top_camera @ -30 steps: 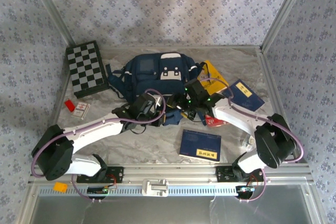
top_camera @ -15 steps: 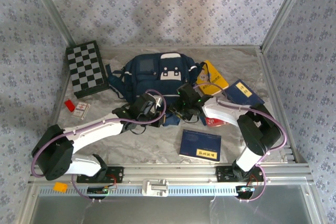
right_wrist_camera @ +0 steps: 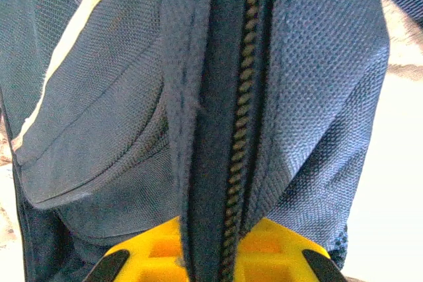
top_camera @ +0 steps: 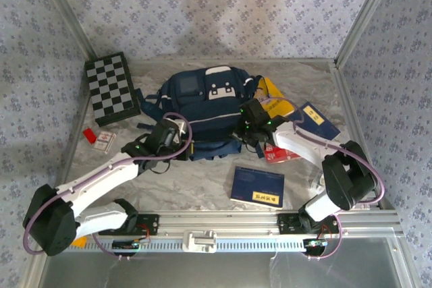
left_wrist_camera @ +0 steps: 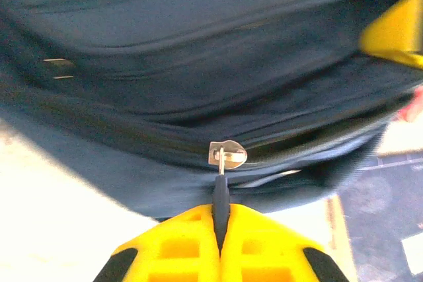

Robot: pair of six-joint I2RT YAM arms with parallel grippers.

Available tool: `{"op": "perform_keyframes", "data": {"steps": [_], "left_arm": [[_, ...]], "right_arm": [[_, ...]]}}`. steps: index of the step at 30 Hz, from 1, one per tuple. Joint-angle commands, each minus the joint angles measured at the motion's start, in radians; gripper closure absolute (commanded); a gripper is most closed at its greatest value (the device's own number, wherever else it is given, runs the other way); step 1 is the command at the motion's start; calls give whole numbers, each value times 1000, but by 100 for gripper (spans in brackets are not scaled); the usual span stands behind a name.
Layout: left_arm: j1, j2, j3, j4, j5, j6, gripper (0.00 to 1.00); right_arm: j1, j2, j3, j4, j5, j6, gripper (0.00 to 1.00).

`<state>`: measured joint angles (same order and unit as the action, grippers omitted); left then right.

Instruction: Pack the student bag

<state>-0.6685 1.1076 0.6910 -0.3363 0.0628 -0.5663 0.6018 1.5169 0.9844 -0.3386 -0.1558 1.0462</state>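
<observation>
On the grey table, centre: large navy blue fabric student bag, white trim, lying flat (front pockets up).
Left gripper: clamped on dark zip pull, apparently mid-track.
Right gripper: pinching the bag's zipper seam.

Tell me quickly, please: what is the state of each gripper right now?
Left gripper: closed, holding the zipper pull of the student bag.
Right gripper: closed, pinching the student bag's fabric along its zipper.

student bag — blurred, left wrist | yellow book — partly under bag
</observation>
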Motion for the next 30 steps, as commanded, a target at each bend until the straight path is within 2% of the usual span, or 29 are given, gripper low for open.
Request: {"op": "perform_keyframes", "data": {"steps": [1,4,7,11,13,17,18,23,26,30], "left_arm": [[104,-17,-20,-75,-31,12,100],[183,4,-43,-21,10,37,100],[234,78,-32,36,44,50,100],[244,168,9,86,81,26,100],[234,169,-5,151,119,3,100],[202,158,-11,184,123,-23,100],[193,155,-6,179,119,-21,100],[152,130,-18,178,112,-23,100],[139,113,-10,159,112,-26,100],[109,93,-19,163,103,-34,100]], "right_arm": [[-37,-48,27,-92,21,-137,100],[-84,-27,57,-127,-18,-191,100],[-110,17,109,-158,-2,-235,100],[-137,95,199,-211,24,-266,100],[-133,120,242,-213,20,-258,88],[-86,117,252,-254,-19,-203,47],[-72,106,253,-272,-12,-200,42],[35,62,294,-444,117,-200,25],[102,58,252,-373,66,-112,21],[182,117,298,-407,162,-23,14]]}}
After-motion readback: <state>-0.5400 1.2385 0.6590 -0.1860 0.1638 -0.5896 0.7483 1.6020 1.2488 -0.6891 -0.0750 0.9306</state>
